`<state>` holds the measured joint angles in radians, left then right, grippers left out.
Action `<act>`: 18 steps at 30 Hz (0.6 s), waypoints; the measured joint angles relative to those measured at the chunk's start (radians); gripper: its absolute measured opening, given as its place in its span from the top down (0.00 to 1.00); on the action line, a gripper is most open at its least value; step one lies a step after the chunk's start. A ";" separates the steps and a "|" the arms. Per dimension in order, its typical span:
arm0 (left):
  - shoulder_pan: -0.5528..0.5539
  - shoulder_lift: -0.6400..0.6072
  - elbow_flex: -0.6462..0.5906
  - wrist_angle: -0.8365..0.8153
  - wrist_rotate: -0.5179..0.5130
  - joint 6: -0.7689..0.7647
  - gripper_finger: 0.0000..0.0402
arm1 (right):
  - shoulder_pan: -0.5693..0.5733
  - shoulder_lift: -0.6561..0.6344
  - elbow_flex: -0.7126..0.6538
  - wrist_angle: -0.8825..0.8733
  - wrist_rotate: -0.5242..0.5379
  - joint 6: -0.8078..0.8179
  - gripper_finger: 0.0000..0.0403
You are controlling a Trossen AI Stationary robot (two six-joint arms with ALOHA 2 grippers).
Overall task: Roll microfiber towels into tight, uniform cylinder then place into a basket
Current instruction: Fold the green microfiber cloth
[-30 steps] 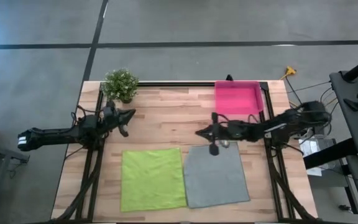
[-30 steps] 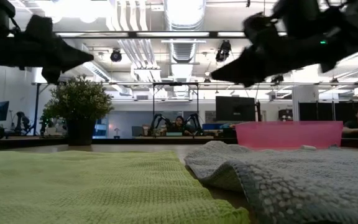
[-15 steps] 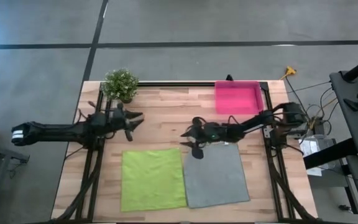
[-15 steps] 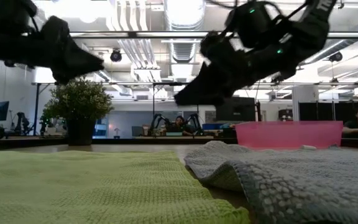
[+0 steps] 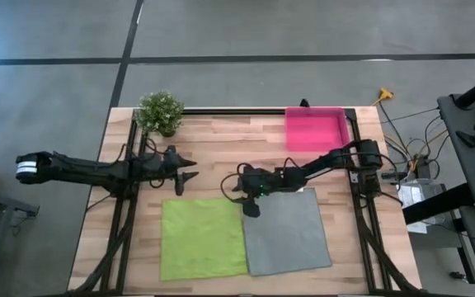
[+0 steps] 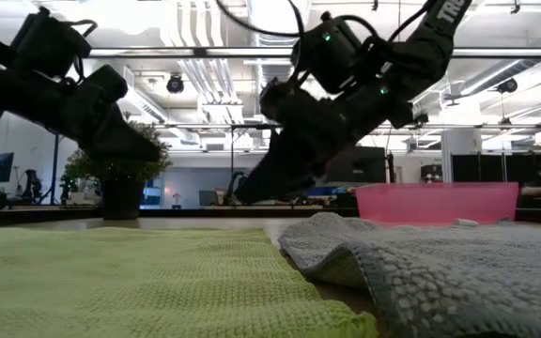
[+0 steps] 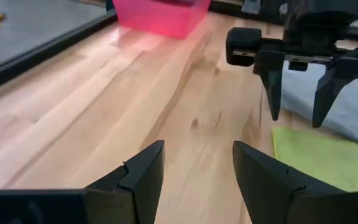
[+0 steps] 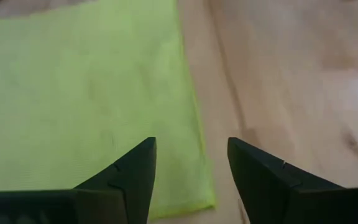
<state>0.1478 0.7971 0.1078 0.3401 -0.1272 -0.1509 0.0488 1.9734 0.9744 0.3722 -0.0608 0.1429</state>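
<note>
— So, where's everything, table as a clock in the high view?

— Green towel (image 5: 203, 238) flat at 7, grey towel (image 5: 288, 232) flat at 5, edges touching. Pink basket (image 5: 315, 130) at 1, potted plant (image 5: 160, 111) at 11.

— Grippers?

— Left gripper (image 5: 183, 172) at approx 9–10, over bare wood just beyond the green towel, fingers parted, holding nothing. Right gripper (image 5: 246, 195) near centre, over the towels' far corners, fingers apart too (empty).

— Any writing?

— White lettering on the right arm in the low view, cut off, can't read it.
</note>
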 joint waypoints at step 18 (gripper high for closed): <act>0.000 0.106 0.001 -0.018 0.067 -0.053 0.56 | 0.001 0.091 0.056 -0.054 0.010 -0.024 0.68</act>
<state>0.1482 0.9031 0.1089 0.3222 -0.0602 -0.2039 0.0494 2.0648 1.0306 0.3187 -0.0505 0.1192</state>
